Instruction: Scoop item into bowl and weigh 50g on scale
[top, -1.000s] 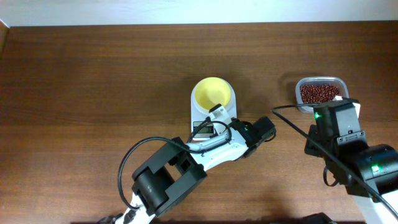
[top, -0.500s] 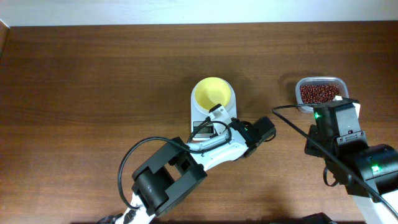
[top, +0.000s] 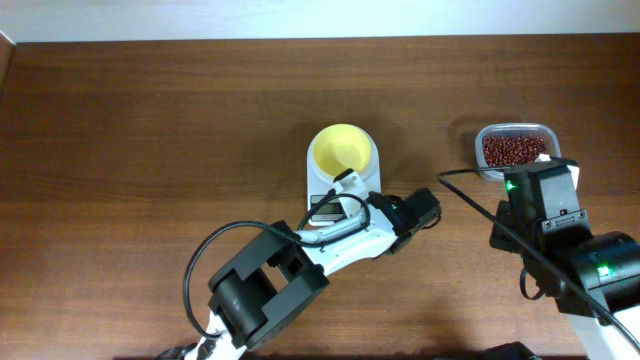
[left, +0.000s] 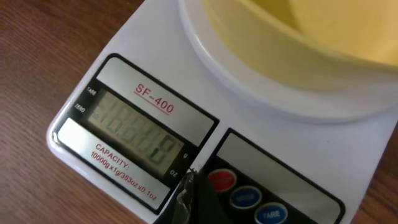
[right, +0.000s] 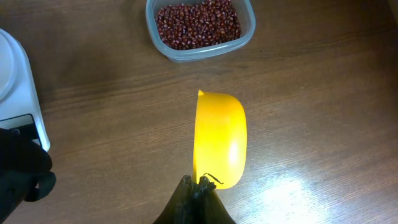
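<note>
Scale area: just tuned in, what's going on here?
The left gripper has its closed tips at the scale's red button; the display shows no clear reading. The bowl sits empty on the scale. The right gripper holds the empty yellow scoop, short of the container of beans.

The scale (left: 205, 93) bears "SF-400" above its display (left: 134, 134) and "CAPACITY: 10000g x 1g/353oz x 0.1oz" below it. "TARE", "ZERO" and "oz" stand at the display's edges. The digits are unclear.

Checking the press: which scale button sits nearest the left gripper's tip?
The red button, right beside the left gripper; the two blue buttons lie farther off.
</note>
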